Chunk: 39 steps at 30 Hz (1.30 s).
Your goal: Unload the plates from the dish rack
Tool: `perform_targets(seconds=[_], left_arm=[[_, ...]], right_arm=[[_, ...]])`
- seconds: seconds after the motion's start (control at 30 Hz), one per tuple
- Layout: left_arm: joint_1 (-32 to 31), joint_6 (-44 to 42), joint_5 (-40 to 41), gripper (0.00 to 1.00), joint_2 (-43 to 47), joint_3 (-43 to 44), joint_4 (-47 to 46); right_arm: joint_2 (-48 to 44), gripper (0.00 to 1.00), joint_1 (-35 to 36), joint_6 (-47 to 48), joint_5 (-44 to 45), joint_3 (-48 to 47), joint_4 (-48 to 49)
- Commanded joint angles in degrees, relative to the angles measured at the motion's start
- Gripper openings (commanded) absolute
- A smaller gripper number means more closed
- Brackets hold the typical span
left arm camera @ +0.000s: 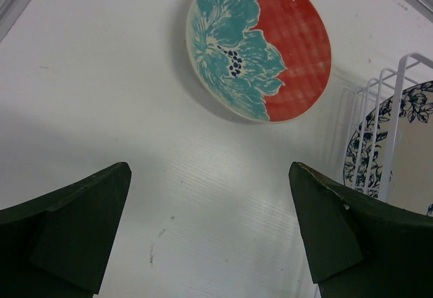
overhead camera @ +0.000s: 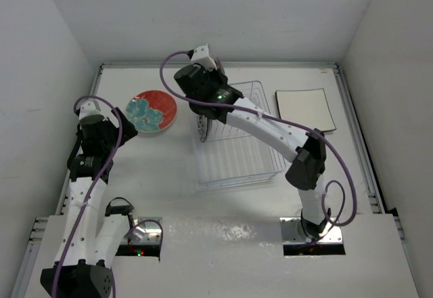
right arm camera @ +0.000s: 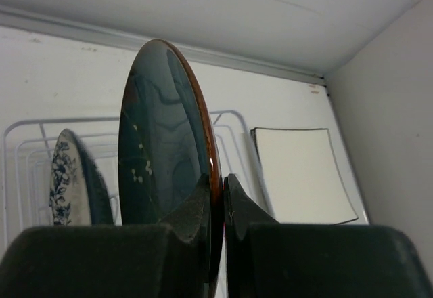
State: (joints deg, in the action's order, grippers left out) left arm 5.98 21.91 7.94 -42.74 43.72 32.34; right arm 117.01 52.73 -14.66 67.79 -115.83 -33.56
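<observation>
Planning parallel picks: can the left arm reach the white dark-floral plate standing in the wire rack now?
Probably not cleanly: the right gripper, shut on the dark teal round plate, hangs near the floral plate. The left gripper is open nearby.

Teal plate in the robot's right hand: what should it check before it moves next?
1. Grip: the right gripper pinches the rim of the teal plate. Ok.
2. Plate clear of the dish rack wires: cannot tell.
3. Left gripper open, empty, off to the side: ok.
4. Red plate and square plate lie flat outside the rack: ok.
5. Rack emptied: not ok, the floral plate stands inside.
</observation>
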Motion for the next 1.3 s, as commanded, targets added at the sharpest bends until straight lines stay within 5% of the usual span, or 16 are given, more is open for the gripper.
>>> perform_targets(seconds=[0.0,0.27,0.37,0.63,0.73,0.93,1.27], left_arm=[[-0.6,-0.3,0.0,1.0,0.8,1.6,-2.2],[-0.6,-1.2,-2.3,1.0,1.3,2.1,-2.7],[-0.6,-2.0,-9.9,1.0,2.2,2.3,-4.6],[-0.5,13.4,-53.2,1.0,8.6,-4.5,-30.6],[-0.5,13.7,-55.3,1.0,9.4,-3.0,-33.2],[-0.5,7.5,-55.8,1.0,7.1,0.0,-22.3],[-0.6,4.9,-57.3,0.94,6.9,-1.1,-16.2]], right_arm=[[-10.8,0.0,0.5,5.7,8.3,-0.4,8.3],[-22.2,0.0,1.4,7.1,6.5,5.8,7.0],[-28.8,0.0,1.6,1.3,-5.5,8.9,4.2],[-35.8,0.0,1.6,-7.2,-44.6,10.8,-2.7],[-39.2,0.0,1.6,-9.9,-52.7,15.6,1.4],[-40.9,0.0,1.5,-14.3,-67.1,21.2,8.9],[-42.9,0.0,0.8,-16.7,-67.6,25.8,17.0]])
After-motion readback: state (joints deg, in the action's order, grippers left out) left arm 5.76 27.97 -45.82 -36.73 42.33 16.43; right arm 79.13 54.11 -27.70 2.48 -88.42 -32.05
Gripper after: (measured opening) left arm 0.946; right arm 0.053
